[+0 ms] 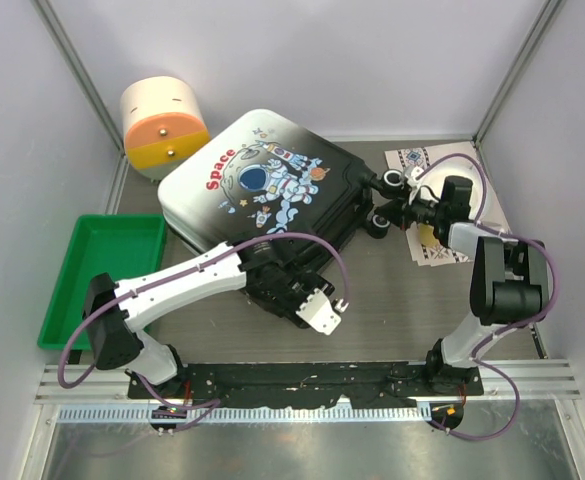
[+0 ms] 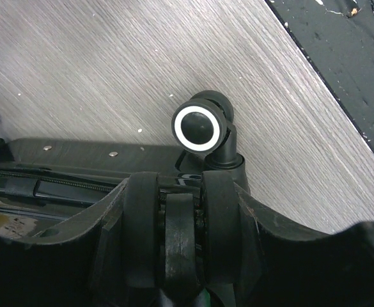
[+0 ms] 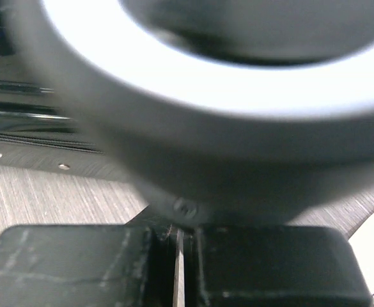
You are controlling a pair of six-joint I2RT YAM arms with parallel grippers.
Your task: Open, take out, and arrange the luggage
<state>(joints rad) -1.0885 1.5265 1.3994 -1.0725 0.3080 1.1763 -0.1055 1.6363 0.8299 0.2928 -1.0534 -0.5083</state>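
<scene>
The suitcase (image 1: 257, 175) lies flat in the middle of the table (image 1: 392, 300). Its astronaut picture and the red word "Space" face up. Its white end points to the far left. Its black end, with the wheels, points to the right. The two halves are shut together, so what is in it cannot be seen.

The left gripper (image 2: 180, 192) is at the near edge of the suitcase, by the black end. Its fingers (image 2: 139, 230) stand about half apart, and a round black piece sits snug between them. It looks like a suitcase wheel seen from its edge, and the fingers seem to squeeze it. Just past them a white-ringed wheel (image 2: 199, 126) is fixed to the suitcase's black end.

The right gripper (image 3: 179, 236) is at the wheel end of the suitcase. Its fingers are pressed together, with only a thin crack between them. A big blurry wheel (image 3: 225, 96) is very close in front of it. I cannot tell if they touch.

A green tray (image 1: 107, 270) lies to the left of the suitcase, close to it. A cream round box (image 1: 162, 105) stands just beside the suitcase's far left corner. It has an orange drawer (image 1: 167, 130) over a yellow drawer (image 1: 172, 155). Both are pushed in, so their insides are hidden. A white patterned paper (image 1: 422, 160) lies to the right of the suitcase, past the wheels.
</scene>
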